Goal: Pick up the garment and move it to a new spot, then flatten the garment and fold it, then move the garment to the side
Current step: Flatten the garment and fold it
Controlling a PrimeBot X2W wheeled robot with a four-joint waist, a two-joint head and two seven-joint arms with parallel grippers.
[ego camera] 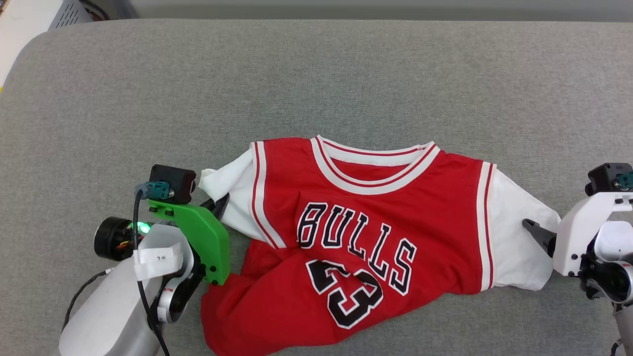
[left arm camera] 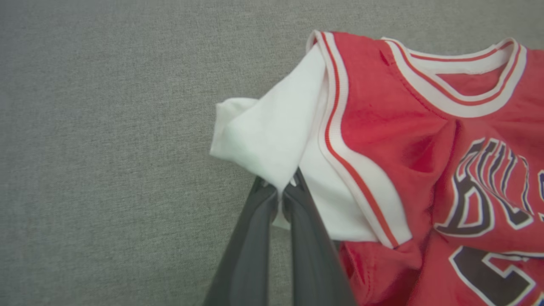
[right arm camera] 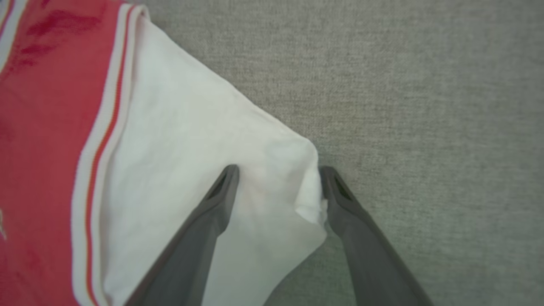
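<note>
Two grippers: one at each end of one garment, and it's all set up across the middle!
Left gripper [left arm camera: 280, 191]: jaws pressed together, pinching the edge of the left sleeve [left arm camera: 267, 136]. White cloth is clamped right at the tips.
Garment [ego camera: 376, 222]: lying front up on the grey surface [ego camera: 316, 74], collar away from the robot, "BULLS 23" readable. The lower red body is rumpled toward the left arm, so it's not flat yet.
Long axis: sleeve to sleeve, running left to right across the head view, each arm nearest its own end.
Right sleeve [right arm camera: 204, 161]: spread out on the surface, its tip reaching in between the right jaws.
Right gripper [right arm camera: 278, 174]: jaws spread wide, gripping nothing. One jaw rests on the white cloth, the other sits just beside the sleeve's edge on the surface.
Key relation: the sleeve tip already lies inside the right opening. My read is that a straight squeeze takes it, with no reach needed.
Count: one garment, two sleeves, two grippers.
</note>
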